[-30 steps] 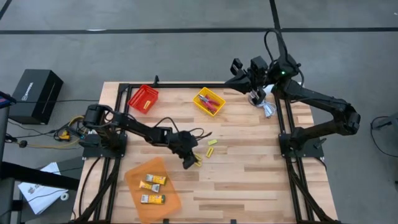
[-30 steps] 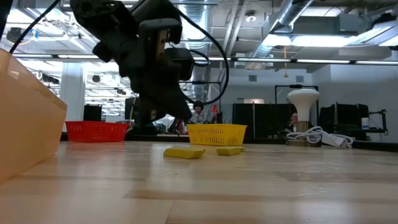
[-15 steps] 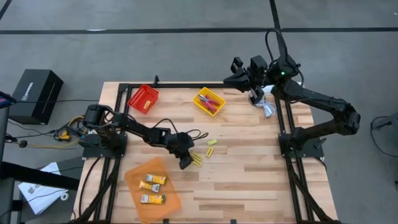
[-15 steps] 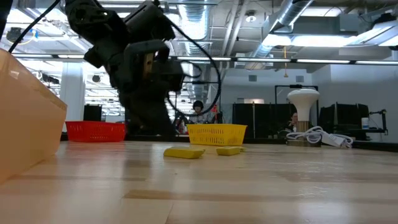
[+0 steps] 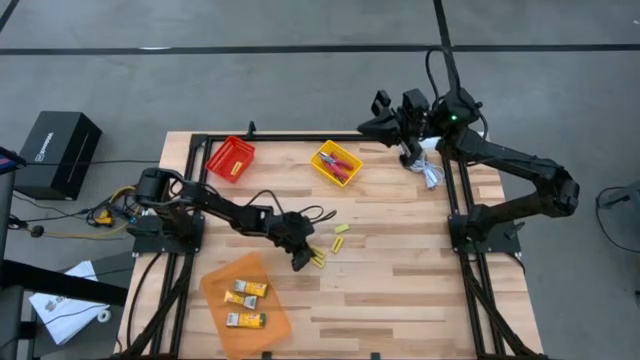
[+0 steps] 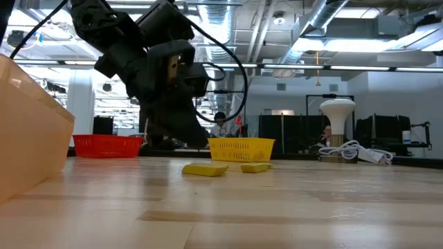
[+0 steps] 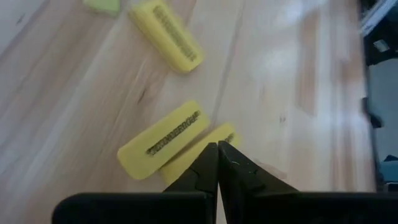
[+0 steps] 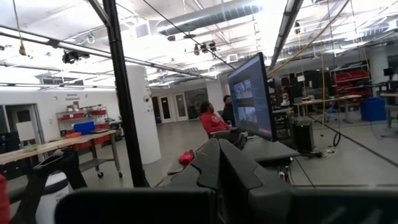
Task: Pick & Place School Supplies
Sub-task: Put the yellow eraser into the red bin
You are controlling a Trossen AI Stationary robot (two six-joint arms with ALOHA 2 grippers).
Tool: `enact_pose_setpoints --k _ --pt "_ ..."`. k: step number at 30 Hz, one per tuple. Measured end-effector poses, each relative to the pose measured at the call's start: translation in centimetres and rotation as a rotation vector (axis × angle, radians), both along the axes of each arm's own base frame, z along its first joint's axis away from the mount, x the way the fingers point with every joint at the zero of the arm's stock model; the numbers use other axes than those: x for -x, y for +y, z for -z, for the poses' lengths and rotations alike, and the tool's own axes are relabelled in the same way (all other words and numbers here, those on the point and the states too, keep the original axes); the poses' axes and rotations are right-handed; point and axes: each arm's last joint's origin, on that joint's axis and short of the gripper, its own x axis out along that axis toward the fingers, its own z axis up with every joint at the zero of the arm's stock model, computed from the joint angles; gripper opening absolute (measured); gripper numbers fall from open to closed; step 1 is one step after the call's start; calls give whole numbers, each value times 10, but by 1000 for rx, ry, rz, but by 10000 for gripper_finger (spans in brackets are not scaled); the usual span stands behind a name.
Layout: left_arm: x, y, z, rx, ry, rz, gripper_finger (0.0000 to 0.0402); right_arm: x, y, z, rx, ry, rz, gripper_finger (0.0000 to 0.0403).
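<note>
Since half a second ago the left gripper (image 5: pixel 303 262) is sitting almost where it was, right against the pair of yellow packs (image 5: pixel 317 258); the right arm and everything on the table are lying as before.

In the left wrist view the left gripper (image 7: pixel 218 155) is showing its fingers pressed together with nothing between them, their tips meeting at the end of one flat yellow pack (image 7: pixel 198 149). A second yellow pack (image 7: pixel 163 140) is lying alongside it, the two touching along their long sides and pointing the same way, slanted across the wood grain. A third yellow pack (image 7: pixel 166 36) is lying well apart from them, its long axis crossing theirs, with a small greenish piece (image 7: pixel 102 5) near its far end. In the high view these last two are sitting near the table's middle (image 5: pixel 340 236).

Three yellow-and-white packs (image 5: pixel 246 290) (image 5: pixel 245 320) are lying flat in the orange tray (image 5: pixel 275 318) at the near left. The yellow tray (image 5: pixel 322 161) is holding red-handled tools (image 5: pixel 343 167). The red tray (image 5: pixel 231 158) is standing at the far left.

The right gripper (image 5: pixel 408 157) is hanging at the table's far right corner, over the white cable (image 5: pixel 430 175), its fingers (image 8: pixel 217 168) together and empty.
</note>
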Motion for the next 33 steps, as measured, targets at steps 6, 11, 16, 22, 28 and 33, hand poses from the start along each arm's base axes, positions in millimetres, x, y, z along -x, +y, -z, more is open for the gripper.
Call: enact_pose_setpoints --k 6,11,16,22,28,33 --pt "-4 -4 15 12 11 11 0 0 0 1 6 4 11 0" --pt "-7 -6 21 34 0 10 0 -1 -1 2 -3 16 15 0" --pt "-7 -9 21 34 -3 14 0 -1 -1 3 -10 29 19 0" --pt "-6 -15 20 49 -2 36 0 -1 -2 3 -4 29 24 0" --pt "-5 -25 16 79 -3 70 0 -1 -2 4 -6 31 26 0" --pt "-5 -26 15 71 -3 66 0 -1 -2 4 -6 33 26 0"
